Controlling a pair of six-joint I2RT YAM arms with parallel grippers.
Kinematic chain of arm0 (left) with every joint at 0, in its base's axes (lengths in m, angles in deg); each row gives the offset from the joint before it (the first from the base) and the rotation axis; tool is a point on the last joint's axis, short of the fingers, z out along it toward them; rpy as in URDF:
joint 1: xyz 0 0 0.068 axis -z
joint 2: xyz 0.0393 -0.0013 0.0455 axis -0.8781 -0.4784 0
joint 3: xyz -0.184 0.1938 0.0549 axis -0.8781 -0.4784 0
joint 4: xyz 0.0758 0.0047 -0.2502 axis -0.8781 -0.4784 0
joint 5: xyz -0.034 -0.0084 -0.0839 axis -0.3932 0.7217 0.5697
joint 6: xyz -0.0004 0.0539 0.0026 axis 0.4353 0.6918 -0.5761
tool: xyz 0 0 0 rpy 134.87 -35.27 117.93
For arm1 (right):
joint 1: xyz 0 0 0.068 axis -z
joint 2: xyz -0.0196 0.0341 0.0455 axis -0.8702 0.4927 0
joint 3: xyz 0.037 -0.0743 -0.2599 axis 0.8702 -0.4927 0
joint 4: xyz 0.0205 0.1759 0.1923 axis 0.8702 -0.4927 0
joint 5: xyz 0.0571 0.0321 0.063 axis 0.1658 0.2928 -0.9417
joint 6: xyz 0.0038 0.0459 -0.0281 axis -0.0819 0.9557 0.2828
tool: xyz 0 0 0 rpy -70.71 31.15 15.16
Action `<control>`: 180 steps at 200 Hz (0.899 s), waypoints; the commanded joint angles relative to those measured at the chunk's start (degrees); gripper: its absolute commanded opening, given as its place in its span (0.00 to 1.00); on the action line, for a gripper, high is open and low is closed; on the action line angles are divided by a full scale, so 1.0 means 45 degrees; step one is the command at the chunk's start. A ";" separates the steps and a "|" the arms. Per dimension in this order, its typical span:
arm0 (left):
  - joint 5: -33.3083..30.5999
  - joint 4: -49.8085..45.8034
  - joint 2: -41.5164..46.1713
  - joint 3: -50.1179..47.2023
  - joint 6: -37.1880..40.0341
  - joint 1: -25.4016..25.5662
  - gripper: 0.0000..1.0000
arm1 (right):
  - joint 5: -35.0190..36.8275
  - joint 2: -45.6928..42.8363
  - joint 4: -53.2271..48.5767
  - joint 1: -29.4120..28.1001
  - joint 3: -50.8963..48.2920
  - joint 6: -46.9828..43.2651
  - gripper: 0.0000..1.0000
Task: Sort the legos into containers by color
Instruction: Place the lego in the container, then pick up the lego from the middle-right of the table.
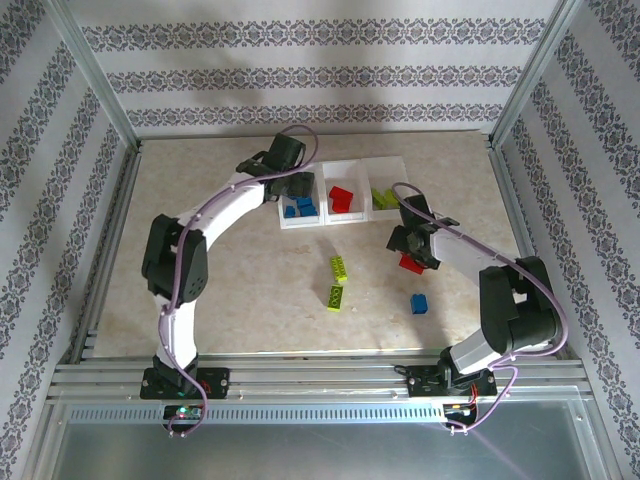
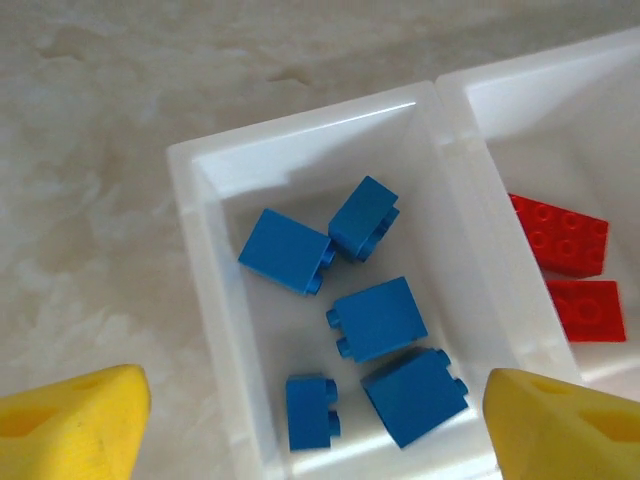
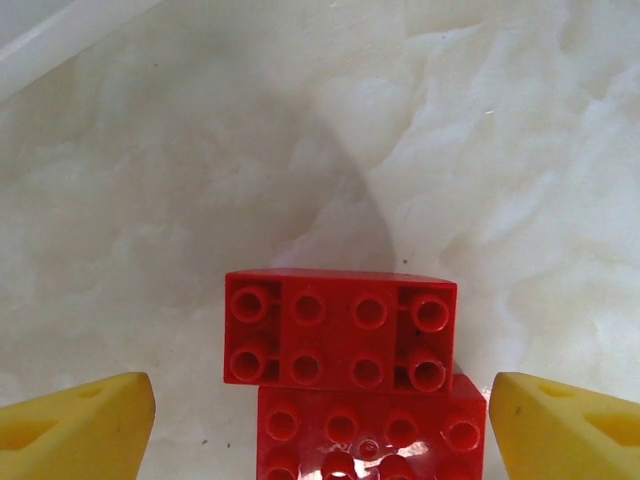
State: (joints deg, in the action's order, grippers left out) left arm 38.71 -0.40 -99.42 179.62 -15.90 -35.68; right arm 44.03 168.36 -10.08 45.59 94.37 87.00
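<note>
Left gripper [image 1: 295, 190] hangs over the left compartment of the white three-bin tray [image 1: 345, 221], fingers [image 2: 70, 425] spread wide, nothing between them. Its wrist view shows five blue bricks [image 2: 375, 318] lying in that compartment at mixed angles, a few touching. Binned red bricks [image 2: 562, 238], two showing, sit in the middle compartment next door. In the top view, lime green bricks [image 1: 383, 198] are in the right compartment. Right gripper [image 1: 412, 250] is low over the table [image 1: 220, 290], just in front of the tray's right end. Its fingers [image 3: 75, 425] are spread wide on either side of a red pair [image 3: 340, 330] of bricks on the table. Both bricks are studs up and touch along one long edge; cannot tell if one overlaps the other. There is a clear gap between each finger and the bricks, so no pinch. Also on the table are two loose lime bricks [image 1: 340, 268] close together between the arms. One loose blue brick [image 1: 419, 303] lies nearer the right arm.
</note>
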 commanded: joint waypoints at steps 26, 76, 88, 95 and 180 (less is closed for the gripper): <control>-0.0680 0.1106 0.2481 -0.2569 -0.0686 -0.0136 1.00 | 0.0557 0.0623 -0.0399 -0.0110 0.0720 -0.0038 0.88; -0.1403 0.1901 0.5048 -0.5209 -0.1320 -0.0308 1.00 | 0.0636 0.1202 -0.0400 0.0002 0.0849 -0.0038 0.89; -0.1422 0.2160 0.5681 -0.5793 -0.1467 -0.0384 1.00 | 0.0616 0.1283 -0.0381 0.0057 0.0852 -0.0043 0.89; -0.1427 0.2283 0.6020 -0.6118 -0.1527 -0.0449 1.00 | 0.0616 0.1321 -0.0362 0.0069 0.0841 -0.0038 0.89; -0.2126 0.2894 0.8739 -0.8442 -0.1762 -0.0938 1.00 | 0.0075 0.2046 0.0225 0.0539 0.1035 -0.0437 0.87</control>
State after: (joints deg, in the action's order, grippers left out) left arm 31.26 10.02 -62.37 143.31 -22.56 -38.76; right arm 45.19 175.83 -9.66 47.27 96.91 86.55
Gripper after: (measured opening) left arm 0.994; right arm 0.874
